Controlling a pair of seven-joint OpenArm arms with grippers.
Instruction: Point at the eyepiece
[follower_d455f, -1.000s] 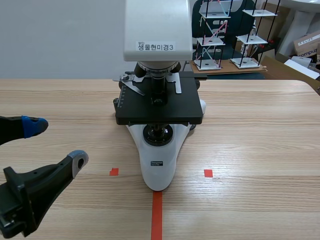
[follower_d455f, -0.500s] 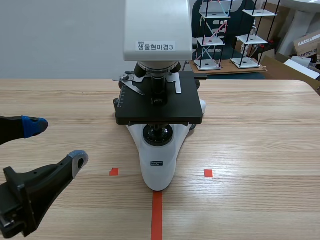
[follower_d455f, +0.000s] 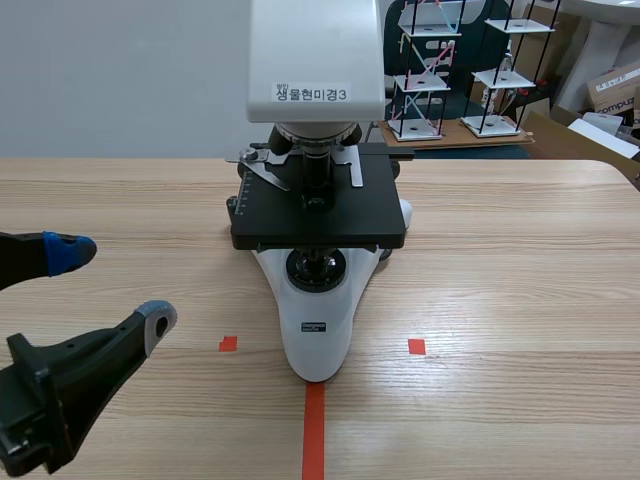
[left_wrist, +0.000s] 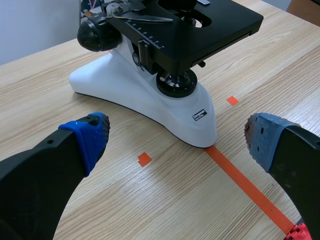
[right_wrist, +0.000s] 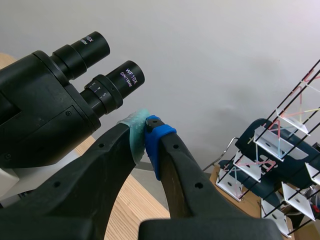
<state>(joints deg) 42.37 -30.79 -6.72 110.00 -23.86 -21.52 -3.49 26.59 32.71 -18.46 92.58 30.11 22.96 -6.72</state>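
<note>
Beyond the far edge of the wooden surface (follower_d455f: 520, 280) stand black wire racks (follower_d455f: 497, 78) with small white shelves — a cardboard box (follower_d455f: 612, 85) sits past that surface's far right corner.

left claw (follower_d455f: 112, 287): black, blue/grey dotted pads | right claw (right_wrist: 146, 137): black, green/blue pads

Upper centre, a white label (follower_d455f: 312, 93) on the microscope head (follower_d455f: 315, 40) reads "생물현미경3". One eyepiece (right_wrist: 121, 80) is marked "WF10X". Far upper right, a cardboard box (follower_d455f: 612, 85) shows "compu".

Black eyepiece (right_wrist: 125, 77), WF10X marking, tilted upward beside twin (right_wrist: 90, 46).
</note>
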